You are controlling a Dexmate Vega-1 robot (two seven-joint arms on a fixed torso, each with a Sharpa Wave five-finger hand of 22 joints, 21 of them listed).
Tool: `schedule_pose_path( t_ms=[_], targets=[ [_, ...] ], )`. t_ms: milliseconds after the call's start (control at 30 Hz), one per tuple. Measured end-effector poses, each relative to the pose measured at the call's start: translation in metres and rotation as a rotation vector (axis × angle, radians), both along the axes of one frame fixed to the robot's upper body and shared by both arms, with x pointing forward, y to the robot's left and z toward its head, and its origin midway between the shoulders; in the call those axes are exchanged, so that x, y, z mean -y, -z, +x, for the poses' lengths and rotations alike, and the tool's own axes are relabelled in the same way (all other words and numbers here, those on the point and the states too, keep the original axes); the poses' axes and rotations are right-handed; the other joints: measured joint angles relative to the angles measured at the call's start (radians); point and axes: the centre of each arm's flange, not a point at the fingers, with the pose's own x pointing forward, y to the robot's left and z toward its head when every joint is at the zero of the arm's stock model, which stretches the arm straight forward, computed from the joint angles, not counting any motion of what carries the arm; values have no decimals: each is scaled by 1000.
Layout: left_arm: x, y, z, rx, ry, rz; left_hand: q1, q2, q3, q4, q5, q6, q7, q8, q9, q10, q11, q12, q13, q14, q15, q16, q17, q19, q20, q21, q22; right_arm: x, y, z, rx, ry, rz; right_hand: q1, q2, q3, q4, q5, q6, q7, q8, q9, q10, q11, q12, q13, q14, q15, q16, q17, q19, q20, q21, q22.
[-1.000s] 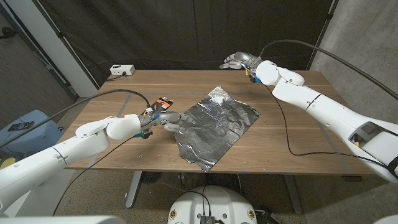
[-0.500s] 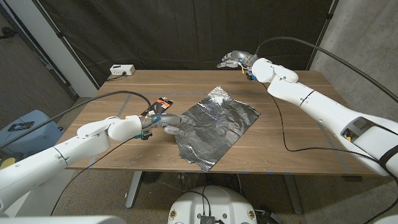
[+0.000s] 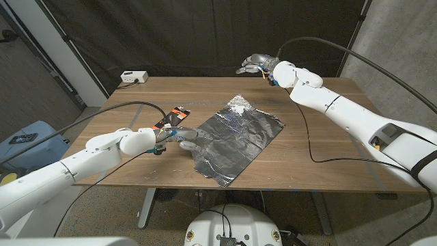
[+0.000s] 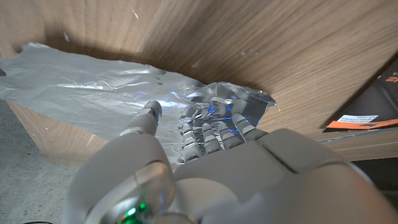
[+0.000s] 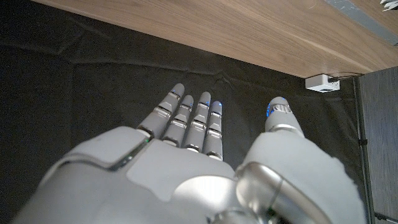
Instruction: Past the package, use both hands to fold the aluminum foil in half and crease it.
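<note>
foil (image 3: 235,140), left hand (image 3: 186,136) touching it, package (image 3: 173,115) print unreadable

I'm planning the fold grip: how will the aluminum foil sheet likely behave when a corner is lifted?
The aluminum foil looks thin and already wrinkled, so it will probably flop yet keep any bend. Its far corner stands crumpled up, suggesting creases stay. Where the left hand touches its edge, the light sheet may slide on the smooth table.

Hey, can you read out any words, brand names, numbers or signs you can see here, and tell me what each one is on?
No text can be read.
Package: black and orange, with white marks in the head view, too small to read.
Package's orange stripe: dark print in the left wrist view, blurred.
Aluminum foil: no print.
White box at the table's far edge: no legible label.
</note>
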Motion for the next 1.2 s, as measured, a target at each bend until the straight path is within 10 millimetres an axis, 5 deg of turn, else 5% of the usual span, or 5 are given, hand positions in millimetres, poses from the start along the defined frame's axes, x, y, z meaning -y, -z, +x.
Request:
schedule_pose_path(
  t_ms=[500,1200],
  targets=[
    [1,5,1,-22,-6,20,-4,4,-6,2,0,0,0,0,0,0,0,0,0,0,0,0,-1,-5,-4,-7,0,-10,7,4,-18,68,-69,61,-21,-20,8,19,136,-36,24,0,142,-31,16,0,85,-3,7,-2,18,1,0,0],
    [1,6,2,-24,-9,23,-4,4,-6,2,-6,0,0,8,0,6,-6,0,0,0,0,0,0,-9,1,-15,1,-22,34,19,-65,107,-116,108,-26,-19,8,29,149,-43,19,3,150,-40,8,3,102,-6,7,-2,14,-2,0,0]
  ],
)
